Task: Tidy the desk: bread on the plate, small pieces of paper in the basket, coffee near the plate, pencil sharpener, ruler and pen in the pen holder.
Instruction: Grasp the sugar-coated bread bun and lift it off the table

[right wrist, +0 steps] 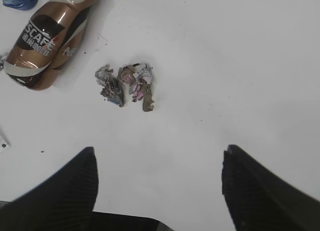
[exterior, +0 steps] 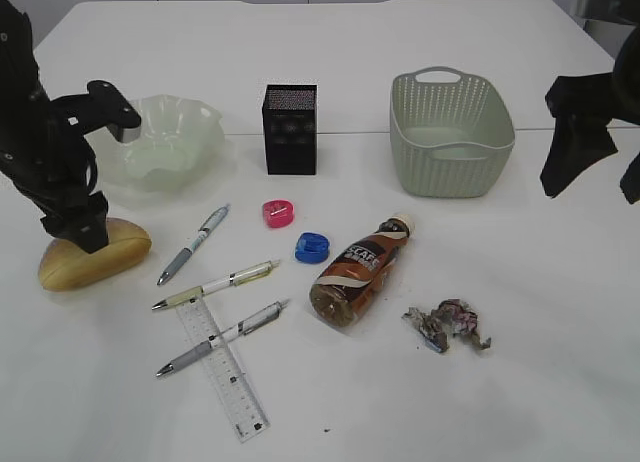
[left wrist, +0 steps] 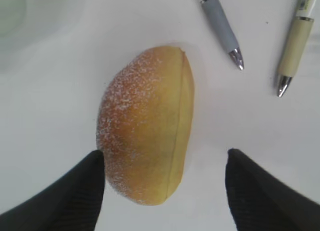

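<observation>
With jaws wide astride the sugar-dusted golden bread roll (left wrist: 145,126), left gripper (left wrist: 165,183) must descend, close, then carry it to the plate.

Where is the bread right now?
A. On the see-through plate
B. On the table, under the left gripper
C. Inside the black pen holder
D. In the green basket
B. The bread lies on the white table, between the left gripper's open fingers.

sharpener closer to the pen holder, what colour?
Pink sharpener, clearest in the exterior view; it sits nearer the black pen holder than the blue one.
</observation>
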Controlling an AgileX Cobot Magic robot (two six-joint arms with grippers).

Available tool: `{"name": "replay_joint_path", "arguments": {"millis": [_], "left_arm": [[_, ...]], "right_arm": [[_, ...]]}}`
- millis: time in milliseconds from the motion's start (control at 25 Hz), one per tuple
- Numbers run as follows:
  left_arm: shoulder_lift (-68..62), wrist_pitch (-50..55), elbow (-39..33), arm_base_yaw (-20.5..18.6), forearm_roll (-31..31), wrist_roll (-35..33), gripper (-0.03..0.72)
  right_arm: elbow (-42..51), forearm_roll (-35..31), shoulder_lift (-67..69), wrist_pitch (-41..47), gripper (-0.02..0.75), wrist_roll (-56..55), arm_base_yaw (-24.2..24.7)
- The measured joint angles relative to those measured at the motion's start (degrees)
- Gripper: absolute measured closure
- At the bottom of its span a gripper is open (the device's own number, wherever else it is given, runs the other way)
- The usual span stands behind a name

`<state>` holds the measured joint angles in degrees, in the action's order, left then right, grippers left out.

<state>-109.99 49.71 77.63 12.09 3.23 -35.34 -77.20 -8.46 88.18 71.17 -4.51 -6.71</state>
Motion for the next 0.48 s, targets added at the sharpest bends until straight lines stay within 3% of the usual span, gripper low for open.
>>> {"name": "replay_joint_path", "arguments": {"millis": [480], "left_arm": [[-3.9,-2.7,0.0,-0.2,3.7,3.4,0.077]], "right_arm": [[0.0,0.0,0.0,0.0,0.174,0.0,0.0]]}}
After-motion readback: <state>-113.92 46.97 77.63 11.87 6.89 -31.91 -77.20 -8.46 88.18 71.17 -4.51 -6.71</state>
